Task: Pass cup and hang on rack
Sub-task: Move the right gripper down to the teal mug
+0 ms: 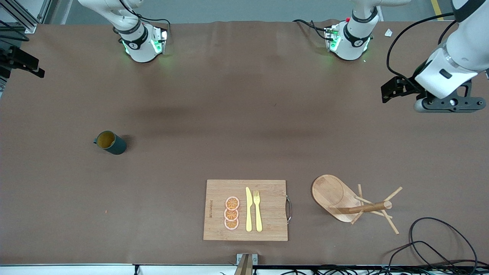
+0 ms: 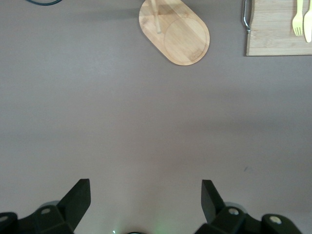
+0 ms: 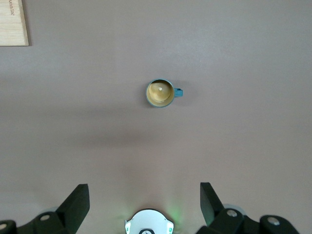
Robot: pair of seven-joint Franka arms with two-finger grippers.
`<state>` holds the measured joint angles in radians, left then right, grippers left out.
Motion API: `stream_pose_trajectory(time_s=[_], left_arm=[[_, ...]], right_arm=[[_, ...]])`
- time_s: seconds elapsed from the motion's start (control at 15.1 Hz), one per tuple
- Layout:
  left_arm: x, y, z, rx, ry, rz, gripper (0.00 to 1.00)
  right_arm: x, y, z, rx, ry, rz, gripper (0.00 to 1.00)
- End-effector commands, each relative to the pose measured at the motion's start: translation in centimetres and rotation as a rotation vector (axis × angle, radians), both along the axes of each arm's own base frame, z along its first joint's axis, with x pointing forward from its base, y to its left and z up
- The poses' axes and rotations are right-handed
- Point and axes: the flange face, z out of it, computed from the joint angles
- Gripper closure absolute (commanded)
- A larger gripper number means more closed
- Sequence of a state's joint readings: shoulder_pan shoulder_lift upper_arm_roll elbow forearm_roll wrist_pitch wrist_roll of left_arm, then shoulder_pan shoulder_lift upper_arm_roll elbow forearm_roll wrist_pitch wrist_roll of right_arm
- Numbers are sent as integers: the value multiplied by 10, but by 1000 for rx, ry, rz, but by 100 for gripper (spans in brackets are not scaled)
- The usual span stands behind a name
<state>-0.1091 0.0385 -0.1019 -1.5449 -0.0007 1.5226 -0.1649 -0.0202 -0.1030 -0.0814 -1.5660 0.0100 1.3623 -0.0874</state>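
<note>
The dark teal cup with a mustard-yellow inside stands upright on the brown table toward the right arm's end; its small handle points away from the table's middle. It also shows in the right wrist view, far below my open, empty right gripper, which is partly in the front view. The light wooden rack stands on its oval base toward the left arm's end, nearer to the front camera; its base shows in the left wrist view. My left gripper is open and empty, high over the table's left-arm end.
A wooden cutting board with a metal handle, a yellow knife, a fork and orange slices lies beside the rack, near the front edge. Black cables lie at the front corner near the rack.
</note>
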Motion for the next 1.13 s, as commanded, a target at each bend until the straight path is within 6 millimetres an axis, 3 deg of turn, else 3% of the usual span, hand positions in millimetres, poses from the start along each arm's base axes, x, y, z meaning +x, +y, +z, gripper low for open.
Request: stream_pose_trajectory(time_s=[0.0, 0.6, 0.73, 1.06], left_arm=[[3, -10, 6, -3, -19, -3, 0], [10, -16, -1, -11, -35, -10, 0], [17, -18, -10, -15, -43, -10, 0], [32, -26, -28, -19, -55, 70, 0]], right_arm=[[-6, -2, 0, -6, 2, 6, 0], [-6, 2, 1, -9, 6, -31, 0], [-5, 0, 5, -11, -4, -31, 0], [20, -10, -27, -9, 26, -43, 0]])
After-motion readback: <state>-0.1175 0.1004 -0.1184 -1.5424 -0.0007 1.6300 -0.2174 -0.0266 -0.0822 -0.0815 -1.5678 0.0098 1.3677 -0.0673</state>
